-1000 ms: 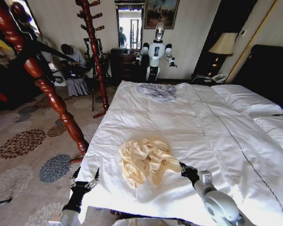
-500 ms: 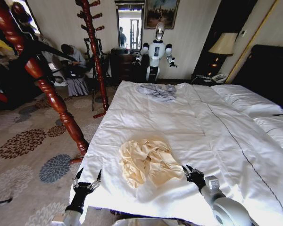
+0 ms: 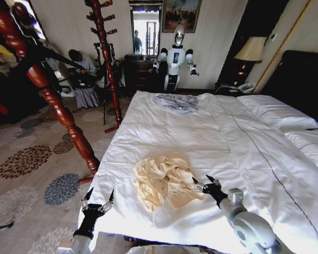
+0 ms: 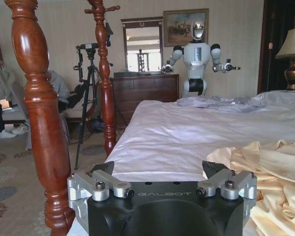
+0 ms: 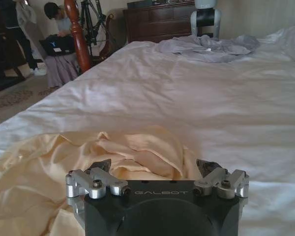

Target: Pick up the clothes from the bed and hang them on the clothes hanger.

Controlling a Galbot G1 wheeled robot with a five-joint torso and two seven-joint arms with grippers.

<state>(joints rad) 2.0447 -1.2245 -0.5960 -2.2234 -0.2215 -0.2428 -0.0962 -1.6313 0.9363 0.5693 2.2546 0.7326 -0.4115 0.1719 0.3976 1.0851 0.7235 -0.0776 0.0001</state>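
We see the clothes (image 3: 164, 181) lying crumpled on the bed (image 3: 212, 137) near its foot edge. Our right gripper (image 3: 205, 183) sits at the garment's right edge, fingers spread wide and holding nothing. Our left gripper (image 3: 98, 201) hovers open and empty beside the bed's corner.

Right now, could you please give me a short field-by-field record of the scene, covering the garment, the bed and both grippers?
clothes: pale cream-yellow garment, crumpled on the near part of the bed
bed: white duvet with a thin dark stitched line
right gripper: open, at the garment's right edge, low over the duvet
left gripper: open, at the bed's near left corner, apart from the garment
other garment: grey-blue garment at the far end of the bed
coat stand: reddish-brown wooden post left of the bed
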